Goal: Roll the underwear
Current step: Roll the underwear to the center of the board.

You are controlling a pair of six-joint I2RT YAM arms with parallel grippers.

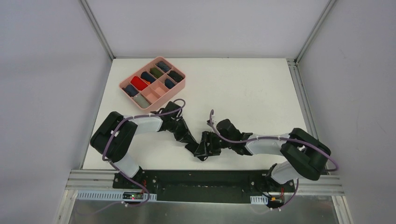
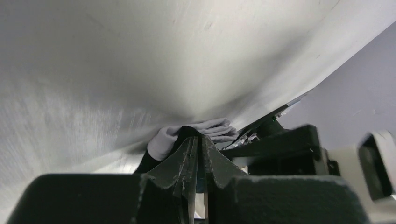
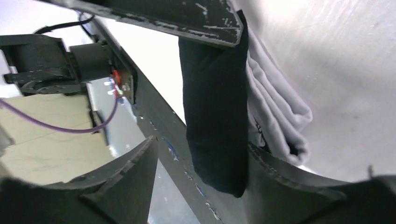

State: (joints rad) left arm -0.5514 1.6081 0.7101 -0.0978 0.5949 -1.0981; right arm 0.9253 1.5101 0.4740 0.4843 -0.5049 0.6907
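- Left gripper [image 2: 196, 140]: jaws pinched on the black briefs [image 3: 215, 116], their grey folds [image 3: 275, 112] bunched up, near the front edge of the counter [image 1: 243, 84].
- Right gripper [image 3: 201, 144]: jaws open around the black roll.
- Pink tray [image 1: 164, 96] well apart, far left.

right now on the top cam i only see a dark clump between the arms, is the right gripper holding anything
Observer: No. The right wrist view shows the right gripper open, with the black briefs sitting as a roll between its fingers.
Operator: and the left one
Observer: The left gripper is shut, pinching the black briefs at its tips.
Operator: wheres the grey pair
Observer: There is no separate grey pair; the grey folds are part of the black briefs.
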